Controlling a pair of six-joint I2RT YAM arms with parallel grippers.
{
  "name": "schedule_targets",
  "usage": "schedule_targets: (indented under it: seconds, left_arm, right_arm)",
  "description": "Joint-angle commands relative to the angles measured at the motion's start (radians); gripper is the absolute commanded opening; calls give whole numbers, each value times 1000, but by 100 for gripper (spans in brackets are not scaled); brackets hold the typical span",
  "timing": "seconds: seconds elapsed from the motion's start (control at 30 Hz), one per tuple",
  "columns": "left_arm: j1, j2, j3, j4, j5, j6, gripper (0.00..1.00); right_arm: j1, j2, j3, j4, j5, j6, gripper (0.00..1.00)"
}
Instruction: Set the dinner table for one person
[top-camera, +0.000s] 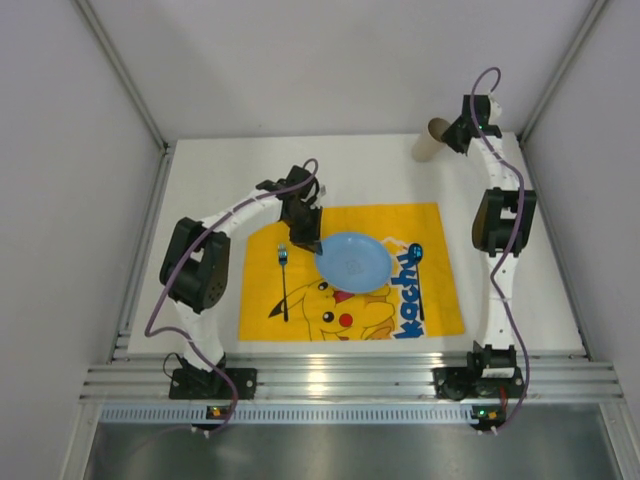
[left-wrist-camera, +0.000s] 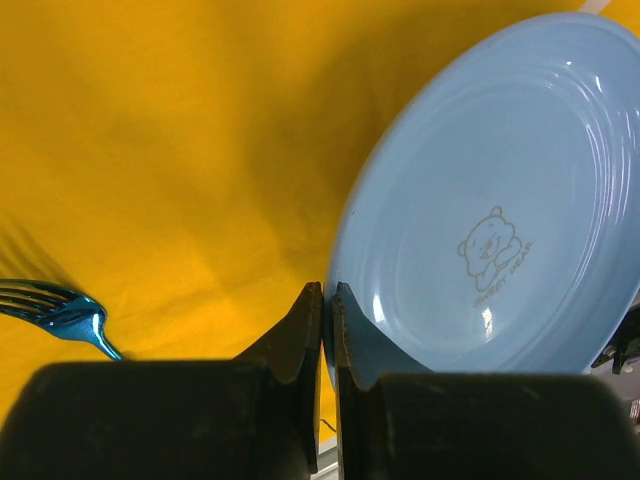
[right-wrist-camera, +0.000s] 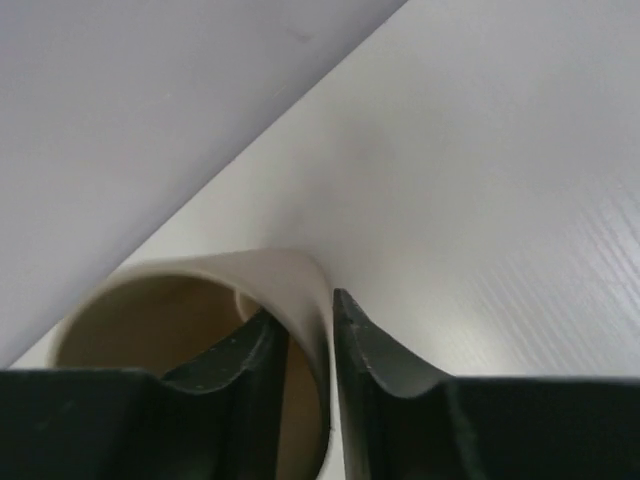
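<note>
A light blue plate (top-camera: 354, 262) lies over the yellow Pikachu mat (top-camera: 350, 300) on the white dinner table (top-camera: 200, 190). My left gripper (top-camera: 308, 244) is shut on the plate's left rim; in the left wrist view its jaws (left-wrist-camera: 328, 300) pinch the rim of the plate (left-wrist-camera: 500, 200), which looks tilted. A blue-headed fork (top-camera: 284, 282) lies left of the plate, also seen in the left wrist view (left-wrist-camera: 60, 312). A blue spoon (top-camera: 416, 270) lies right of it. My right gripper (top-camera: 452, 138) is closing on the wall of a beige cup (top-camera: 432, 140), one finger inside the cup (right-wrist-camera: 200, 340).
The cup is at the table's far right corner, close to the back wall. White enclosure walls stand on the left, right and back. The silver aluminium rail (top-camera: 340, 380) runs along the near edge by the arm bases.
</note>
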Motion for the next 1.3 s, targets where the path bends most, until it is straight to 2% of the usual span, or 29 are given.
schedule_targets:
  seconds: [0.0, 0.07, 0.17, 0.27, 0.43, 0.5, 0.57, 0.7, 0.83, 0.9, 1.0, 1.13, 1.27]
  left_arm:
    - [-9, 5, 35, -20, 13, 9, 8]
    - [-13, 5, 29, -23, 2, 10, 7]
    - [-19, -8, 9, -26, -7, 16, 1]
    - [-21, -30, -20, -23, -15, 27, 0]
    - [-30, -61, -76, -26, -41, 51, 1]
    - [-33, -79, -108, -23, -58, 58, 14]
    - [-33, -91, -119, -18, -71, 59, 34]
    - [-33, -108, -136, -6, -93, 64, 48]
    - [-33, -119, -142, 5, -104, 73, 49]
    - [-33, -130, -143, 9, -116, 78, 50]
    - [-33, -140, -139, 16, -151, 82, 50]
    - [-30, -147, -119, 16, -197, 71, 51]
    - [-22, -157, -100, 23, -249, 42, 62]
  right_arm:
    - [7, -8, 61, 14, 22, -24, 21]
    - [9, -16, 61, 8, 23, -38, 15]
    - [7, -28, 58, -1, 22, -53, 7]
    - [7, -45, 51, -6, 22, -70, 0]
    - [7, -78, 41, -1, 19, -90, 0]
    - [7, -105, 27, 9, 17, -96, 0]
    - [7, -135, 18, 12, 14, -101, 0]
    - [7, -190, 15, 14, 13, -118, 0]
    - [7, -269, 2, -21, 16, -133, 0]
    - [46, -330, -27, -46, 16, -136, 0]
    - [70, -399, -50, -139, 13, -139, 0]
    - [112, -450, -64, -360, -26, -128, 0]
    - [196, -497, -148, -506, -34, -144, 0]
